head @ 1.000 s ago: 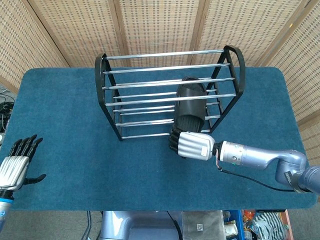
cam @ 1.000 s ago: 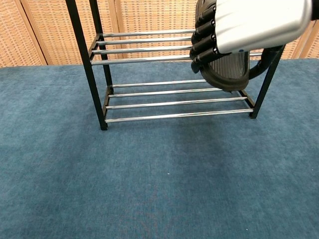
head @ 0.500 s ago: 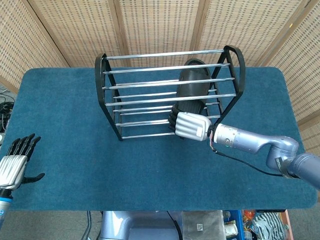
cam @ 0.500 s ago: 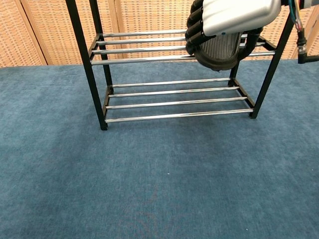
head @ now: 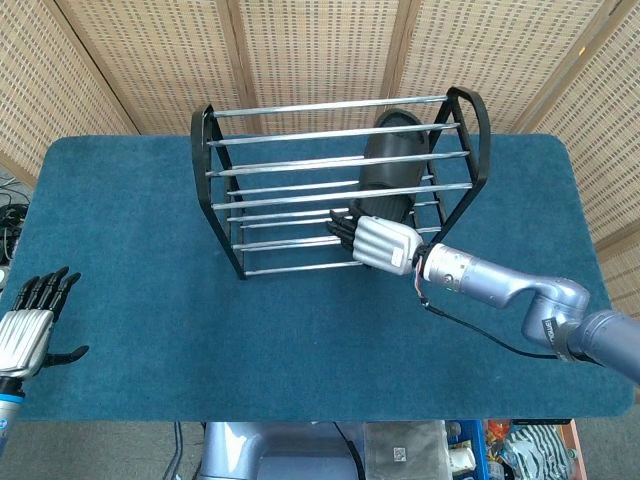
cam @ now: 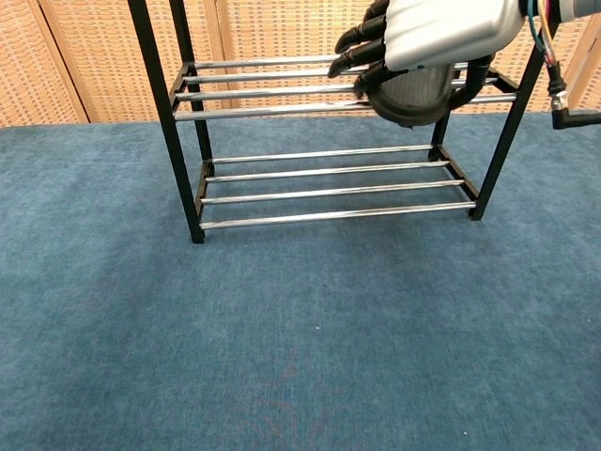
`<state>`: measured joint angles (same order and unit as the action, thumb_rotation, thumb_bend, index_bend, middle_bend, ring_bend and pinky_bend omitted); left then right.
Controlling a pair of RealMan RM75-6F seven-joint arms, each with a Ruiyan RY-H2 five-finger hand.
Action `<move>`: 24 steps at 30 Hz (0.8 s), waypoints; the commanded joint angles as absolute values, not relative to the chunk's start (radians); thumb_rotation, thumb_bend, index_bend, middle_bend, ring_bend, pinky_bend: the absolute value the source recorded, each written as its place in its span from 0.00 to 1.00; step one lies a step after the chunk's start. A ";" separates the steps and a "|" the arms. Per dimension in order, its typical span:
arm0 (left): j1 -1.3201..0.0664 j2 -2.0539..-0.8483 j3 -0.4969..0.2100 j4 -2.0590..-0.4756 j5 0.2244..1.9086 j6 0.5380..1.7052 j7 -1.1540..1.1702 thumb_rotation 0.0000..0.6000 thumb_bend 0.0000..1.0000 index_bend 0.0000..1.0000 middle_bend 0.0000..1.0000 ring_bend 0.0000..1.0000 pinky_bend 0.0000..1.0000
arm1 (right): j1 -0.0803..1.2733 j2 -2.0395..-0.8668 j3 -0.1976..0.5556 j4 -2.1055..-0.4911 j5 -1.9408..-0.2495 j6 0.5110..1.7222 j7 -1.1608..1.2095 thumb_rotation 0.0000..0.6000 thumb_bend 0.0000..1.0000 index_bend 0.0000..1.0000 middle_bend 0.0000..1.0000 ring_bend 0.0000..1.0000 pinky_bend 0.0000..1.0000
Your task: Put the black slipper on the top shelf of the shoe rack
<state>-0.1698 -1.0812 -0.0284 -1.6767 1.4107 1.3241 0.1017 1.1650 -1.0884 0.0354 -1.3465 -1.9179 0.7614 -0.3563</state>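
Slipper (head: 392,165) lies on rack (head: 215,160) middle bars; right hand (head: 378,243) fingers spread, holding nothing. Risk: they snag the heel, dragging it off. Left hand (head: 28,330) idle, empty, fingers apart.

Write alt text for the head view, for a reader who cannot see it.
A black slipper lies on the middle rails of a black and chrome shoe rack on a blue table, with the right hand at its near end, fingers spread. The left hand rests open at the table's near left edge.
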 commanded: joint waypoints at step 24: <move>-0.154 -1.067 -0.013 -1.689 1.462 1.367 0.075 1.00 0.11 0.00 0.00 0.00 0.00 | 0.781 -0.979 -0.024 -1.620 -1.877 1.195 -0.445 1.00 0.06 0.01 0.00 0.00 0.00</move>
